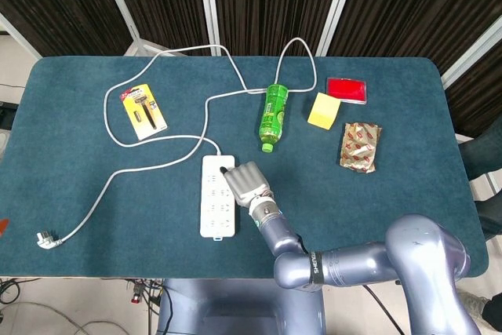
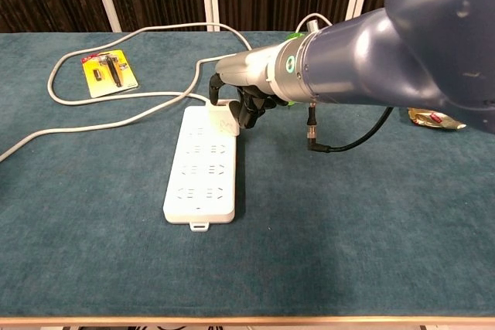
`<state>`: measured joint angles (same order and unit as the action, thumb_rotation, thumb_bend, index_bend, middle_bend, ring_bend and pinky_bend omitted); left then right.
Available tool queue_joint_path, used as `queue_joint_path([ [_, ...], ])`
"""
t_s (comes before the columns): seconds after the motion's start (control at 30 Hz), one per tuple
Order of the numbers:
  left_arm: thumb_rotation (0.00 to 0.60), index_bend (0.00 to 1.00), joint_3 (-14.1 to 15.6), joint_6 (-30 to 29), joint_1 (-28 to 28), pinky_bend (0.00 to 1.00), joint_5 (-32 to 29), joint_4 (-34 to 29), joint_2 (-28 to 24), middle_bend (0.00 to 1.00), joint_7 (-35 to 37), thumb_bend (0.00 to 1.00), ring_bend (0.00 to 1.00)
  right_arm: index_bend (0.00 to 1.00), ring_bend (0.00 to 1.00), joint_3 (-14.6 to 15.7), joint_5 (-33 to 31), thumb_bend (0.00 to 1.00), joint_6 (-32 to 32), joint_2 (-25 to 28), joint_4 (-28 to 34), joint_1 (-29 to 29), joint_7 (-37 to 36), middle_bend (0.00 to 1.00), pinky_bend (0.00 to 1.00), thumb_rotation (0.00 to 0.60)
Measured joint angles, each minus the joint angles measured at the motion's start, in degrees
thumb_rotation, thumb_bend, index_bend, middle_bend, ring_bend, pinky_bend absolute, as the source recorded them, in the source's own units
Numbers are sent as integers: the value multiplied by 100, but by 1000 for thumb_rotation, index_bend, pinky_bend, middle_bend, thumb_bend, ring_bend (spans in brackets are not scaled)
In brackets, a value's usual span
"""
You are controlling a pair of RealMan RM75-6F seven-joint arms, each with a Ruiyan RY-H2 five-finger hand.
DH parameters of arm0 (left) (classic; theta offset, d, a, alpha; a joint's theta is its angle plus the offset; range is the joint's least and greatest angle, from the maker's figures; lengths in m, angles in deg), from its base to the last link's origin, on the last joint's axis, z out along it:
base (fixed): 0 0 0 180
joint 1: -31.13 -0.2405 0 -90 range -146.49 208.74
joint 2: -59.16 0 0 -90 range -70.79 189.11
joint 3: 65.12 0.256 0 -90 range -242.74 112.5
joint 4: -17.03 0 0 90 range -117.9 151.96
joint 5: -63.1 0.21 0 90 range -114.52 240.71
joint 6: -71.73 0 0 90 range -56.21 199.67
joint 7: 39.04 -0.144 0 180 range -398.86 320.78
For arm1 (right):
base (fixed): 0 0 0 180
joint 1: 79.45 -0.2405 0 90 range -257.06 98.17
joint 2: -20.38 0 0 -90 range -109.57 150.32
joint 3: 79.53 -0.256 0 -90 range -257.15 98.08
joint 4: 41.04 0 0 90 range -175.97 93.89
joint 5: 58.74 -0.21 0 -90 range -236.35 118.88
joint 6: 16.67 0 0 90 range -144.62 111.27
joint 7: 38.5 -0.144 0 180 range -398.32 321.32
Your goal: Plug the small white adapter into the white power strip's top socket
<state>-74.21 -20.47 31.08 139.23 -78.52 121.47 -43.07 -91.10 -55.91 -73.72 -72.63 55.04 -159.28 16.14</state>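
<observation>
1. Currently, right hand [image 2: 241, 104] has fingers curled round the small white adapter [image 2: 226, 124], pressing it at the top socket of the white power strip [image 2: 203, 168].
2. Strip lies flat on the blue table [image 1: 376, 194]; its cable [image 1: 157, 164] loops away left.
3. Green bottle [image 1: 272, 117] lies beyond.

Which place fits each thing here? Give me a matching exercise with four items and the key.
Things:
1. green bottle
2. razor pack
3. red box
4. right hand

Places:
A. over the far end of the power strip
B. far right, beside the yellow block
C. left part of the table
D. lying mid-table, cap toward the robot

Pairs: 1-D, 2-C, 3-B, 4-A
</observation>
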Motion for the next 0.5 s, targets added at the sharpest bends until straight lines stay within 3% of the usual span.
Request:
queue_joint_path([
  [0.5,600,196,-7,-32,-18,0,6,3,-2,0,25,100,0,609,847,103,-20,846,41,53,36,16,-36,900,795,600],
])
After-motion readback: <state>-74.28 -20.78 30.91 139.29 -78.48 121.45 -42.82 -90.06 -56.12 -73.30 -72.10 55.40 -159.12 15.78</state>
